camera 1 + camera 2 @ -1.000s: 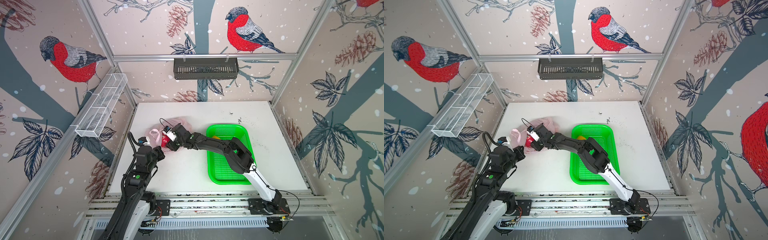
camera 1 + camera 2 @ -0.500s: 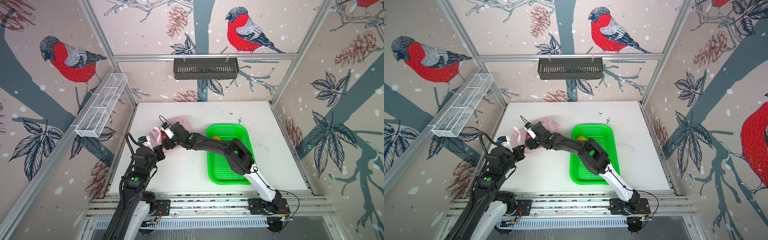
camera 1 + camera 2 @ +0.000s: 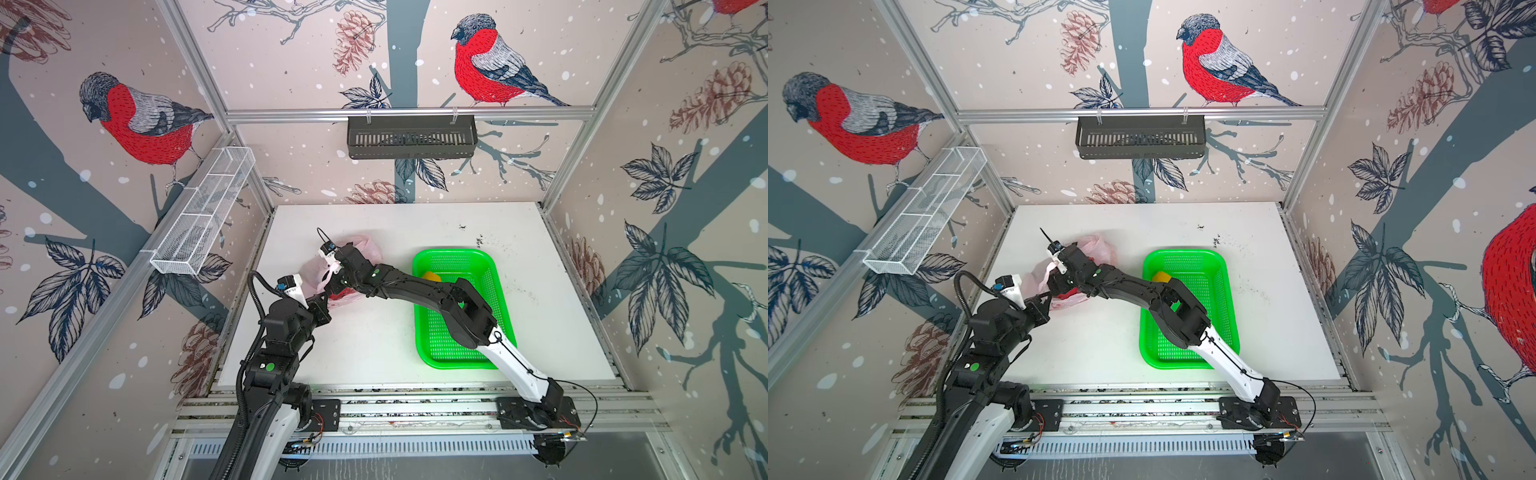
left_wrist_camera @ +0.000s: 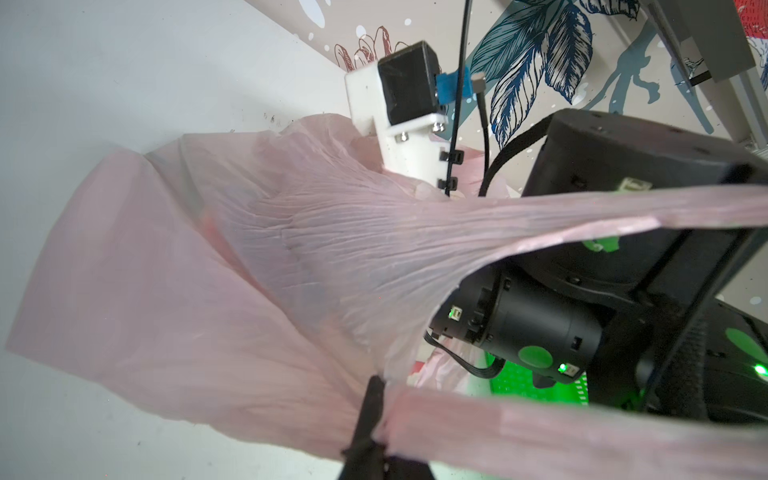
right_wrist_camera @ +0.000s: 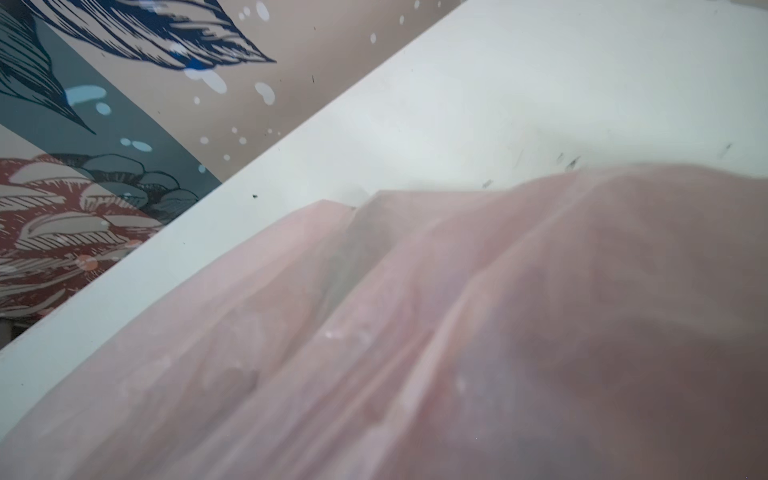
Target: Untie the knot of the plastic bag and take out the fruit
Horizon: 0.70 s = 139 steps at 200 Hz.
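The pale pink plastic bag (image 3: 365, 245) (image 3: 1100, 245) lies on the white table at middle left in both top views. My left gripper (image 3: 326, 296) (image 4: 376, 386) is shut on a stretched edge of the bag near a handle strip (image 4: 582, 436). My right gripper (image 3: 336, 286) reaches across from the right into the bag's mouth. Its fingers are hidden by plastic, and the right wrist view shows the bag (image 5: 498, 332) from close up, with the table and wall beyond. One red fruit (image 3: 343, 296) (image 3: 1066, 296) shows through the bag. A yellow-orange fruit (image 3: 430, 276) lies in the green basket. The knot is out of view.
The green perforated basket (image 3: 457, 251) (image 3: 1183, 251) stands right of the bag, and my right arm passes over its near-left part. A black slotted basket (image 3: 411, 137) hangs on the back wall. A white wire rack (image 3: 203, 216) is mounted on the left wall.
My right gripper has moved a little farther back and left, deeper into the bag. The left gripper has kept its hold in about the same place.
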### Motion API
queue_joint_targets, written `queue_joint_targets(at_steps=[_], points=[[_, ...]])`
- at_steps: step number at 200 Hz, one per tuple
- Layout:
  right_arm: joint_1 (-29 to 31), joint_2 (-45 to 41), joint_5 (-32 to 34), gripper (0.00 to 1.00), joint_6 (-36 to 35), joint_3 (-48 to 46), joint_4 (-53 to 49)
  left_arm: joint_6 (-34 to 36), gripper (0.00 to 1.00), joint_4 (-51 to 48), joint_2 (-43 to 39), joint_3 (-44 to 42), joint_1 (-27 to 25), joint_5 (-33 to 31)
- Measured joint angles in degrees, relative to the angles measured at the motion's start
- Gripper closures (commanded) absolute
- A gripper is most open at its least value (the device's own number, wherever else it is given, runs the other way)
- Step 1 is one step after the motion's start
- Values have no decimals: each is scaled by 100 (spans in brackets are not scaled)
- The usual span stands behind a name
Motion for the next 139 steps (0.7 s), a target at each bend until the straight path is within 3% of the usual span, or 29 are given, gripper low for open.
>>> queue_joint_targets(at_steps=[41,139], points=[[0,17,-4,13,-2,-48,-11,-74,100,4,-31,-122,0,-214],[-4,-15,127,32,101,-168,350,-553,100,-175,-603,-492,-4,-1104]])
